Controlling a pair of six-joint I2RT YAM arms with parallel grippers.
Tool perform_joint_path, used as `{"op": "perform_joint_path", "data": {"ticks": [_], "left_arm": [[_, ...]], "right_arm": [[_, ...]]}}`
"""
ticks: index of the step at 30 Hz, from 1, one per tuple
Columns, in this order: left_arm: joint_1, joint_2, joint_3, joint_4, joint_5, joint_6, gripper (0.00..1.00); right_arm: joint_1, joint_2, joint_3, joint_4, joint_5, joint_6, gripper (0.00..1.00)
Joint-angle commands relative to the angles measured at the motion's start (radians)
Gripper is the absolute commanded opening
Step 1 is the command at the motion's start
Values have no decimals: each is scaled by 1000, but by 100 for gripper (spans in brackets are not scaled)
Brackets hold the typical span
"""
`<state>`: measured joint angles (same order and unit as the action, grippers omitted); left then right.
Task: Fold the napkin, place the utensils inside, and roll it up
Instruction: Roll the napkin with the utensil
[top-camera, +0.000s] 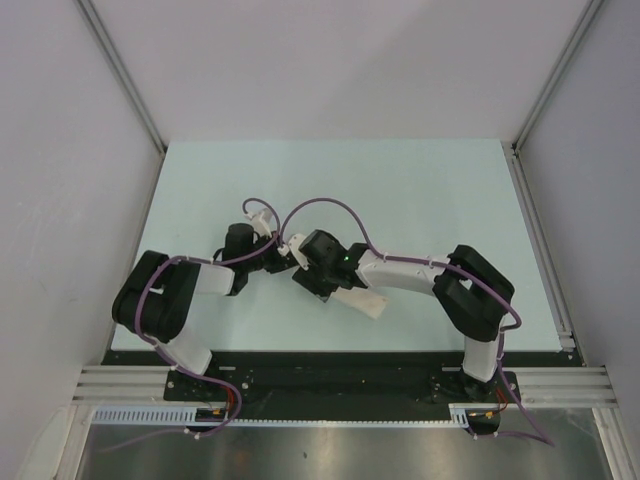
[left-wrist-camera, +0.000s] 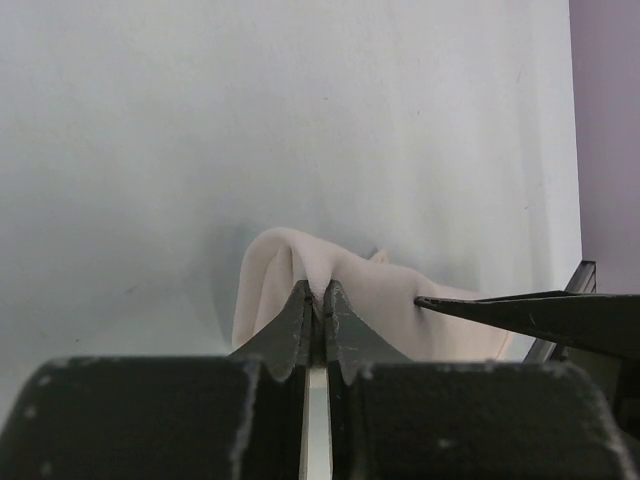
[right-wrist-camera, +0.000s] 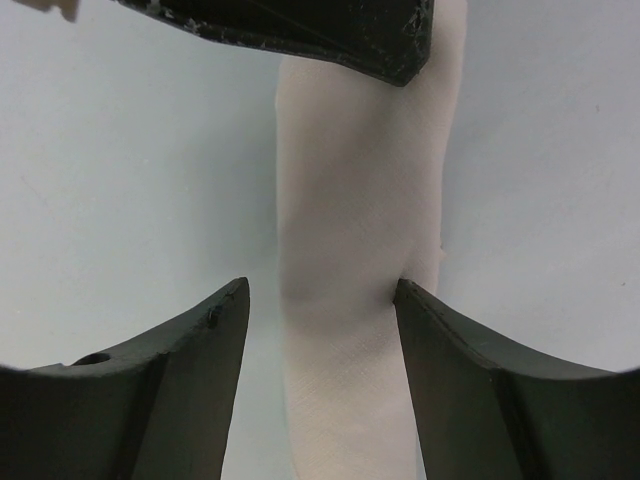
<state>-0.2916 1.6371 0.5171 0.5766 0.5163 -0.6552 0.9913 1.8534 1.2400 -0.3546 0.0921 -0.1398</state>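
Observation:
The napkin (right-wrist-camera: 350, 250) is a cream cloth gathered into a long roll on the pale table. In the top view only one end of the napkin (top-camera: 366, 304) shows, below the right arm. My left gripper (left-wrist-camera: 318, 292) is shut on a raised fold of the napkin (left-wrist-camera: 285, 265). My right gripper (right-wrist-camera: 320, 295) stands open astride the roll: its right finger touches the cloth and its left finger stands clear. Both grippers, left (top-camera: 277, 252) and right (top-camera: 306, 278), meet at the table's middle. No utensils are in sight.
The pale green table (top-camera: 420, 190) is walled in by grey panels at the left, right and back. A dark finger (left-wrist-camera: 530, 310) of the right gripper reaches into the left wrist view. Purple cables (top-camera: 330, 205) loop above both wrists.

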Motion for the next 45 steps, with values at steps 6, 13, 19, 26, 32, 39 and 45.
{"op": "perform_joint_path", "data": {"ticks": [6, 13, 19, 26, 32, 39, 45], "left_arm": [[5, 3, 57, 29, -22, -17, 7], [6, -17, 72, 22, -32, -29, 32], [20, -60, 77, -18, -70, -27, 59], [42, -143, 63, -64, -133, -23, 68], [52, -174, 57, -81, -148, -24, 69], [58, -191, 46, -84, -151, -24, 70], [60, -214, 44, -92, -154, -27, 70]], "right_arm": [[-19, 66, -13, 22, 43, -12, 65], [-51, 84, -13, 26, 43, -14, 65], [-95, 119, 4, -10, -61, -14, 63], [-190, 151, 33, -34, -250, 22, 54], [-272, 205, 72, -61, -382, 49, 51], [-272, 188, 67, -52, -313, 57, 58], [-263, 156, 58, -49, -255, 62, 66]]}}
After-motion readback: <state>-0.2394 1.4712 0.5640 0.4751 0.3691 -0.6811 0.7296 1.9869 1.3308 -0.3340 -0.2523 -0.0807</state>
